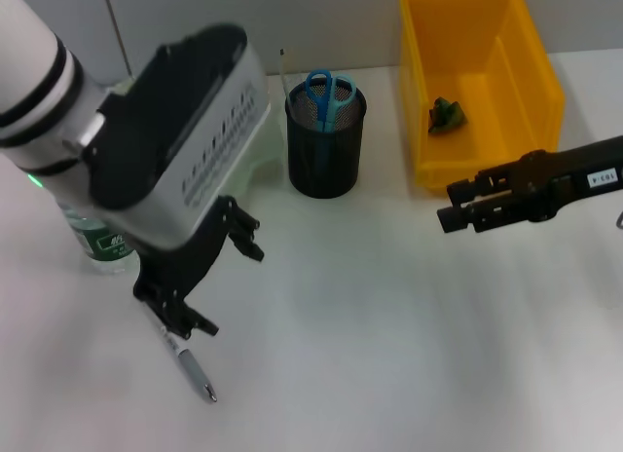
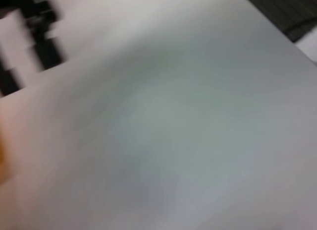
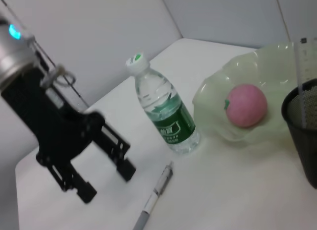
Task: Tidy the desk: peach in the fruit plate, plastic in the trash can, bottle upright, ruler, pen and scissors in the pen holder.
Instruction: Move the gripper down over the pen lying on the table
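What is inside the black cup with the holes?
Blue-handled scissors and a clear ruler stick up out of the pen holder. Its mesh wall hides their lower ends and the bottom.

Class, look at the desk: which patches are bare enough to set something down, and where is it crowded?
Bare: the white desk in front of the black mesh pen holder and yellow plastic bin, below the right gripper. Crowded: around the left gripper, above the silver pen, beside the upright bottle and plate.
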You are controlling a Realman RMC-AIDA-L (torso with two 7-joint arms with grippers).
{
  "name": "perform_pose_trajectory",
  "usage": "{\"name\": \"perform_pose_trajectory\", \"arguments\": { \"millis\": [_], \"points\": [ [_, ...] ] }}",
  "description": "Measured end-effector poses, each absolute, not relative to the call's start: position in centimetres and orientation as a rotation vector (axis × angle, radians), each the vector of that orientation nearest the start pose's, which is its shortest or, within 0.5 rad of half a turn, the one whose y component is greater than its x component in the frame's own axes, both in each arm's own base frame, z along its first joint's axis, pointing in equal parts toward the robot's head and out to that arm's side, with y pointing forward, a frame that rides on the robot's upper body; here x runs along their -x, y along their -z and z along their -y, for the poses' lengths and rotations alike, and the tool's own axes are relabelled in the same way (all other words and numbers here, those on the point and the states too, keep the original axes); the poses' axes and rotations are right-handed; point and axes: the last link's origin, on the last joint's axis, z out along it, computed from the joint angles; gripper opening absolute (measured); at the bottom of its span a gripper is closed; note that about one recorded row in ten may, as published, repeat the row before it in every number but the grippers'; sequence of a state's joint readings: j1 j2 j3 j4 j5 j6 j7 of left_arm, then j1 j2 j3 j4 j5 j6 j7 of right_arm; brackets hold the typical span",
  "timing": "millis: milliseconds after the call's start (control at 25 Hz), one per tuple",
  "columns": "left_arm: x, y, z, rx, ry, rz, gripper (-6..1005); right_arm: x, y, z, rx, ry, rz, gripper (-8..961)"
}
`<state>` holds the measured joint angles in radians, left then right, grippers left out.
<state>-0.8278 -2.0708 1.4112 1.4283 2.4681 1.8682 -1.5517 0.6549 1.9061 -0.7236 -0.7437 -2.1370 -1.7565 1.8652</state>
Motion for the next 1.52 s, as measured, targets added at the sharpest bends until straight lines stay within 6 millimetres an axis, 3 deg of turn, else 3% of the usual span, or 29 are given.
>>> {"name": "perform_pose_trajectory", "arguments": {
  "millis": [80, 320, 640, 1520],
  "points": [
    [9.5, 0.5, -33.1, 3.014, -0.723, -1.158, 830, -23.9, -7.2, -35.8, 2.865, -0.455, -1.013, 687],
    [10.4, 1.5, -32.4, 2.991, -0.778, -1.367, 831, -23.3, -7.2, -36.0, 2.883, -0.428, -1.075, 682],
    [11.4, 2.7, -33.8, 2.953, -0.879, -1.355, 831, -23.5, -6.4, -35.7, 2.912, -0.387, -1.102, 675],
    [13.5, 5.0, -34.5, 2.961, -1.049, -1.439, 831, -23.2, -6.4, -36.1, 2.906, -0.396, -1.102, 675]
  ]
}}
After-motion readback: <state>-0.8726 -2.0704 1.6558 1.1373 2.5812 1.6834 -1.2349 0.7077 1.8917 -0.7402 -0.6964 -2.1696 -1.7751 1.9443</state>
